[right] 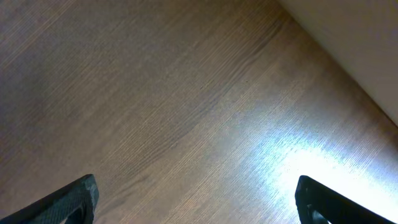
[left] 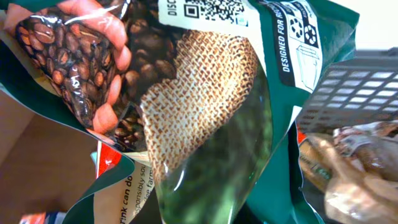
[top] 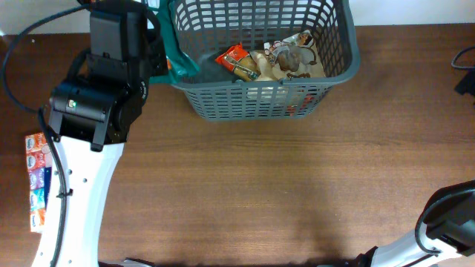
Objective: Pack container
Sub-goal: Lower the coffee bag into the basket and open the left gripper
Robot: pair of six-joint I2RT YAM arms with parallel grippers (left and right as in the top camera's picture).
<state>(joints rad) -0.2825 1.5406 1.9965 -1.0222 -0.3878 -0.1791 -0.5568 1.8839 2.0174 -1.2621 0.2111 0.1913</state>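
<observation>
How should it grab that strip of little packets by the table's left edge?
Probably from straight above, jaws across the strip at its middle: it lies flat and long on the table, narrow from side to side.

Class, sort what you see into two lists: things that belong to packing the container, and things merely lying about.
Job in hand: container; coffee bag, held at its rim; orange packet and beige packet, already inside; colourful packet strip, probably waiting its turn.

Lying about: black cable; table.
</observation>
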